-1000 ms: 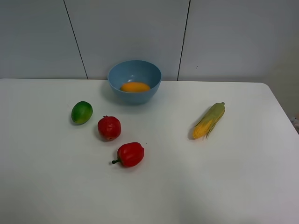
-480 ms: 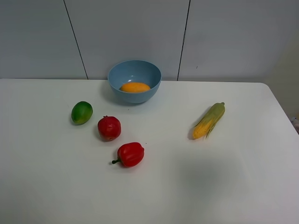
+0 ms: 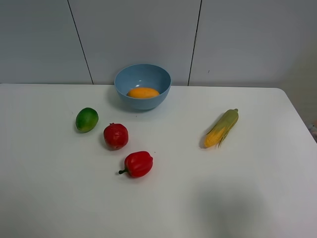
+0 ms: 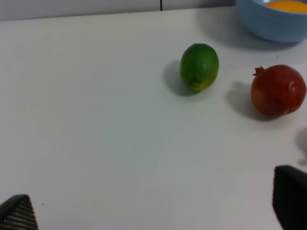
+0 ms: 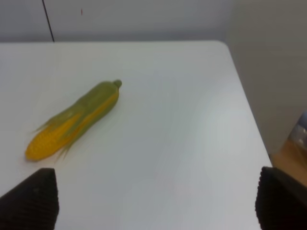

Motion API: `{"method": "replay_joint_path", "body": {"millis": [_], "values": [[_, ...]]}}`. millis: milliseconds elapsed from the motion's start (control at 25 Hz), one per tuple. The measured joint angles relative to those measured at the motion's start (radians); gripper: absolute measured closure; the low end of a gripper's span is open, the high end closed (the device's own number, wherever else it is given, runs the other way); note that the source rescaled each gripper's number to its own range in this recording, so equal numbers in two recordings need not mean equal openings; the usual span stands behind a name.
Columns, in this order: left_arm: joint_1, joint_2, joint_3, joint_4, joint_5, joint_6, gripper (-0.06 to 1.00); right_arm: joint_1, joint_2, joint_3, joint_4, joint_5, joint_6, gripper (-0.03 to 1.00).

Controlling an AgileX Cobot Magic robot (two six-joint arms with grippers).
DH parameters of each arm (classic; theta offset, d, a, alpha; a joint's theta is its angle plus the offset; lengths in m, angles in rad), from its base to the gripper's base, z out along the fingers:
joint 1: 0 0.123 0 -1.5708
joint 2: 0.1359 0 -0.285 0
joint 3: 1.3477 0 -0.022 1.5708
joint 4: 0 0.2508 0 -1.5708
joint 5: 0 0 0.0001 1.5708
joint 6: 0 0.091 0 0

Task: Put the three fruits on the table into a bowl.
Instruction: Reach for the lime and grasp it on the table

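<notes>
The light-blue bowl (image 3: 142, 85) stands at the back of the table with the orange-yellow mango (image 3: 143, 92) inside it. The green lime-like fruit (image 3: 86, 119) and the dark-red pomegranate-like fruit (image 3: 116, 136) lie on the table in front of the bowl, to its left. Both also show in the left wrist view, lime (image 4: 199, 67) and pomegranate (image 4: 278, 90), with the bowl (image 4: 273, 21) at the edge. My left gripper (image 4: 153, 211) is open, empty, short of the lime. My right gripper (image 5: 153, 201) is open, empty, near the corn. Neither arm shows in the high view.
A red bell pepper (image 3: 138, 164) lies just in front of the pomegranate. A corn cob (image 3: 222, 128) with green husk lies on the right half of the table, also in the right wrist view (image 5: 74, 120). The table's right edge (image 5: 249, 120) is close by.
None of the objects has moved. A faint shadow on the table's front right has shifted slightly.
</notes>
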Motion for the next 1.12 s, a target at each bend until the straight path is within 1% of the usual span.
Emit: {"method": "replay_joint_path", "body": {"millis": [80,240,320,440,560,1120], "values": [[0.0,0.0,0.0,0.0,0.0,0.0,-0.06,0.0,-0.012,0.0,0.0,0.007,0.0,0.55],[0.0,0.0,0.0,0.0,0.0,0.0,-0.06,0.002,-0.012,0.0,0.001,0.055,0.001,0.55],[0.0,0.0,0.0,0.0,0.0,0.0,-0.06,0.02,-0.012,0.0,0.001,0.057,0.002,0.55],[0.0,0.0,0.0,0.0,0.0,0.0,-0.06,0.074,-0.012,0.02,-0.005,0.078,0.003,0.55],[0.0,0.0,0.0,0.0,0.0,0.0,-0.06,0.1,-0.012,0.025,-0.022,0.089,0.019,0.55],[0.0,0.0,0.0,0.0,0.0,0.0,-0.06,0.101,-0.012,0.027,-0.026,0.091,0.026,0.55]]}}
